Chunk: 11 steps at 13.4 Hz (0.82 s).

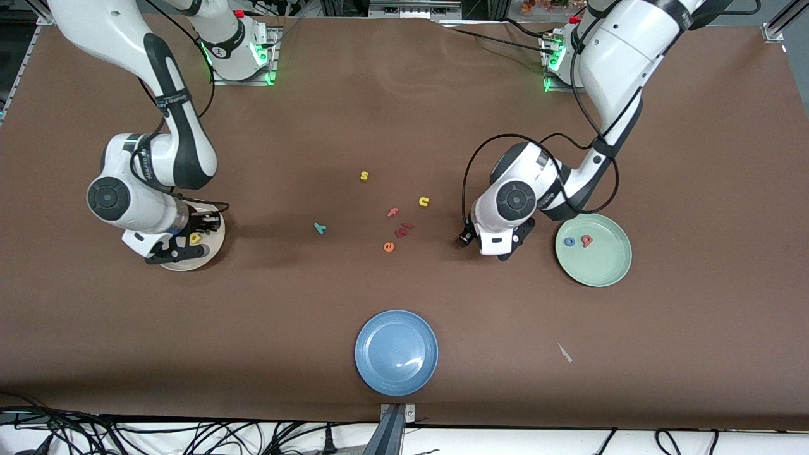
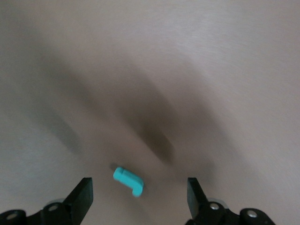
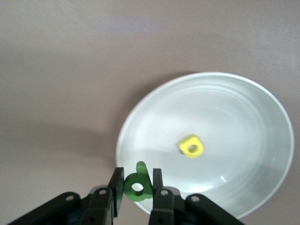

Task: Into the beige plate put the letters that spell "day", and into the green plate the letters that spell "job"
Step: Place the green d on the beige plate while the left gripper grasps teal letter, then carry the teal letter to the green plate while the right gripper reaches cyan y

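Blue plate (image 1: 396,352) nearest front camera; yellow s (image 1: 364,175), yellow u (image 1: 423,201), orange e (image 1: 389,247) mid-table.

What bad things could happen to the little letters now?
The right gripper pinches the dark green foam "d" right at the round cream-beige plate's rim; let go there, it might bounce out or hit the yellow foam "a".

The open left gripper has the teal hook-shaped foam "j" lying crooked between its fingers, so it could slip.

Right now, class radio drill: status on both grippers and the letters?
Right gripper shut on green "d" over beige plate, yellow "a" inside. Left gripper open above teal "j" on the table. Nothing in the way.
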Each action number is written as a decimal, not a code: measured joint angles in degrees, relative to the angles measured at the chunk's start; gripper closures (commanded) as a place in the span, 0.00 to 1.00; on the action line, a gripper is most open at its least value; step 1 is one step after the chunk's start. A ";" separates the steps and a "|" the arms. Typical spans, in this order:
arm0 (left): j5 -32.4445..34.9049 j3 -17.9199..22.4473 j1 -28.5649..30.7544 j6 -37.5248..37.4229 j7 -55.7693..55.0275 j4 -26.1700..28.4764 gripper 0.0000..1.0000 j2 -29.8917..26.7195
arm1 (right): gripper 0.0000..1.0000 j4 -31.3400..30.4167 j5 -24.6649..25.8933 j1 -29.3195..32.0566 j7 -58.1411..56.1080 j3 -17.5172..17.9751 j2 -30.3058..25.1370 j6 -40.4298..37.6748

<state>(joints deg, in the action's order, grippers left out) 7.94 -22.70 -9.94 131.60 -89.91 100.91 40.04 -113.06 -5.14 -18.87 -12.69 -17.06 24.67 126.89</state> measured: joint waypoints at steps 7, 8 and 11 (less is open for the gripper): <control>5.57 0.13 0.18 4.32 -15.26 2.75 0.29 0.03 | 0.00 -0.99 -0.26 -0.94 -0.74 -0.48 -0.02 0.04; 5.57 0.11 0.17 4.32 -15.95 2.77 0.29 0.03 | 0.00 -0.76 -0.35 -1.21 -0.36 0.71 -0.10 0.04; 5.57 -0.02 -0.32 4.32 -17.84 2.98 0.33 0.03 | 0.00 0.15 -0.40 -2.02 1.95 5.94 -0.17 0.08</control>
<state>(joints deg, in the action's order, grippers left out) 13.51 -22.72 -10.27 135.92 -107.75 103.89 40.07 -112.92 -5.54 -20.90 -10.74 -11.12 24.50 126.97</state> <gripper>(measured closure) 0.286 0.000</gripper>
